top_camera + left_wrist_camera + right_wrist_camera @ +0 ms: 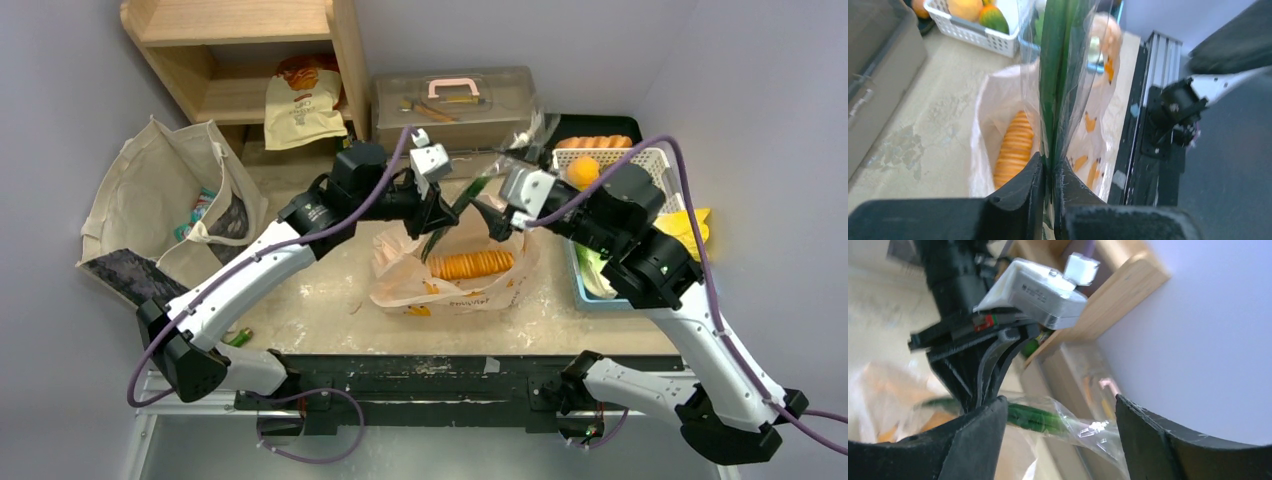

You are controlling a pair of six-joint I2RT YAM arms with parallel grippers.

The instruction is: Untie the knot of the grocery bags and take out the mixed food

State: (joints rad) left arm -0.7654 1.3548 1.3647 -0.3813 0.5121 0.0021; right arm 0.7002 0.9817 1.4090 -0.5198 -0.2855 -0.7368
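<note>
Left wrist view: left tool (pixel 1049 169) clamps wrapped green food (pixel 1053 75) above grocery bag (pixel 990 102).

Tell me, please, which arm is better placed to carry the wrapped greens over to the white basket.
Probably the right. The white basket sits on its side, and the right gripper is open, fingers either side of the wrapped greens. The left gripper holds them but would reach across.

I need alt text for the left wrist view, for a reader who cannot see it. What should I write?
The left gripper is shut on long green stalks in a clear sleeve, held over the open grocery bag. A ridged orange food lies inside the bag, and a white basket of fruit stands beyond.
</note>
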